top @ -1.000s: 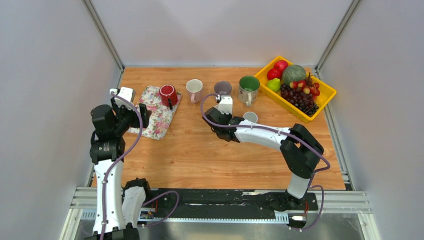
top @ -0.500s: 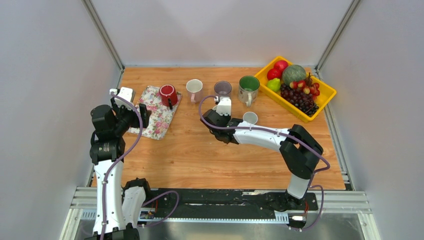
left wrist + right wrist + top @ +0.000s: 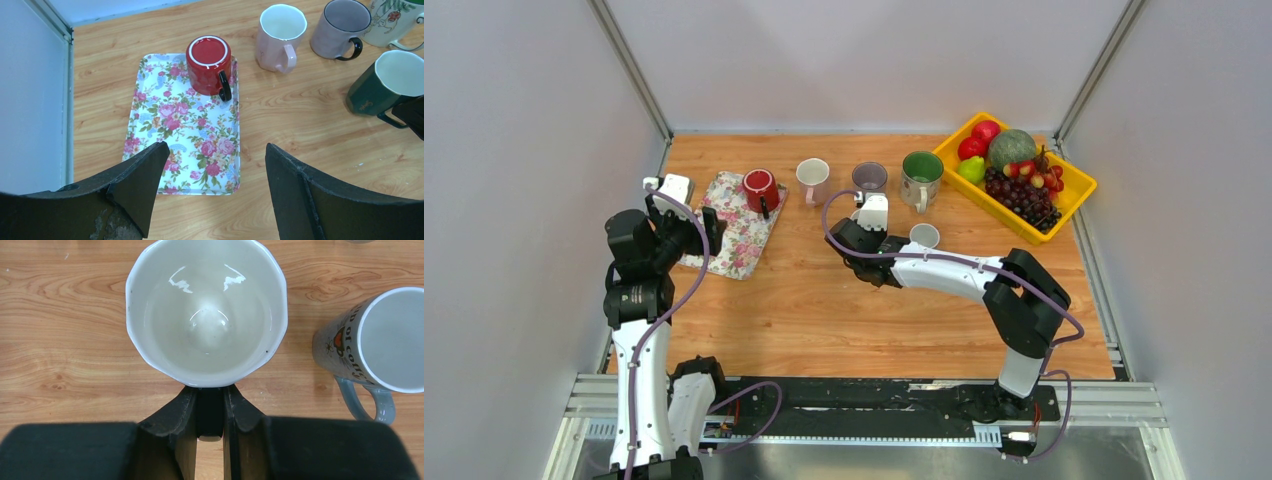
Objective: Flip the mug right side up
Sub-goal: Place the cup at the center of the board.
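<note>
A dark green mug [image 3: 382, 85] with a white inside [image 3: 206, 310] stands mouth up on the wooden table. My right gripper [image 3: 210, 390] is shut on its handle, at the table's middle [image 3: 861, 240]; in the top view the wrist hides the mug. A red mug [image 3: 209, 62] sits on a floral tray [image 3: 175, 125], its top a flat red disc ringed in white, its black handle toward me. My left gripper [image 3: 217, 150] hangs open over the tray's near edge, at the far left [image 3: 709, 225], with nothing between its fingers.
A pink mug [image 3: 813, 178], a lilac mug [image 3: 869, 177] and a green-lined mug [image 3: 921, 175] stand in a row at the back. A small grey mug [image 3: 385, 345] stands close to the right of the held mug. A yellow crate of fruit [image 3: 1069, 205] fills the back right corner.
My right gripper has stayed in place with the mug. The left arm has not moved.
</note>
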You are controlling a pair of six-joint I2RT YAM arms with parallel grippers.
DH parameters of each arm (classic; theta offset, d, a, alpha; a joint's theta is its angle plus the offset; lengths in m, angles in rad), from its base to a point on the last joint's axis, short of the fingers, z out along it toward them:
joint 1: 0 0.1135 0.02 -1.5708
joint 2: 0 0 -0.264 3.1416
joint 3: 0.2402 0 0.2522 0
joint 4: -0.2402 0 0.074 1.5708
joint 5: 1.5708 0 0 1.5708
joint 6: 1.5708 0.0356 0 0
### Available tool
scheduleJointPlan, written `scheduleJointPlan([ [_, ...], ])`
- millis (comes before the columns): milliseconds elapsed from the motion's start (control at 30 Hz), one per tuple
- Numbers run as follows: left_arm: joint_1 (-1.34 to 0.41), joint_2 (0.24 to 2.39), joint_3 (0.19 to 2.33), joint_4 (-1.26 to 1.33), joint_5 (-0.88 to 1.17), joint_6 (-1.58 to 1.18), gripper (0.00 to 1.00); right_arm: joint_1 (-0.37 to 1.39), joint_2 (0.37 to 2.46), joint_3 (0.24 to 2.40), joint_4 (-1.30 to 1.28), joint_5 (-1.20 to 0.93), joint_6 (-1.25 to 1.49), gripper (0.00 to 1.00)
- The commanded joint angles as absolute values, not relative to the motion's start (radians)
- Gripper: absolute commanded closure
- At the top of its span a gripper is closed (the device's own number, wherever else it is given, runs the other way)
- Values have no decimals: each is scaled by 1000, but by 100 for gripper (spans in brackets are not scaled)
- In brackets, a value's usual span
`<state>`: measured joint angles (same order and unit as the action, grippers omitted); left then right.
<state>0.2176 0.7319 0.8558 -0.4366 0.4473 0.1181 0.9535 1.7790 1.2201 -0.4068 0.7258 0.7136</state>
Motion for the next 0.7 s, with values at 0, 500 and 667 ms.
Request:
scheduleJointPlan([
  [0, 227, 719, 853, -404, 466, 109, 19, 957, 1741, 1238, -341, 802, 737, 93],
  [500, 226, 712, 849, -398, 465, 112, 19, 958, 1744, 1221, -331, 790, 740, 95],
  [667, 226, 709, 847, -396, 465, 113, 19, 958, 1743, 1222, -330, 797, 738, 95],
])
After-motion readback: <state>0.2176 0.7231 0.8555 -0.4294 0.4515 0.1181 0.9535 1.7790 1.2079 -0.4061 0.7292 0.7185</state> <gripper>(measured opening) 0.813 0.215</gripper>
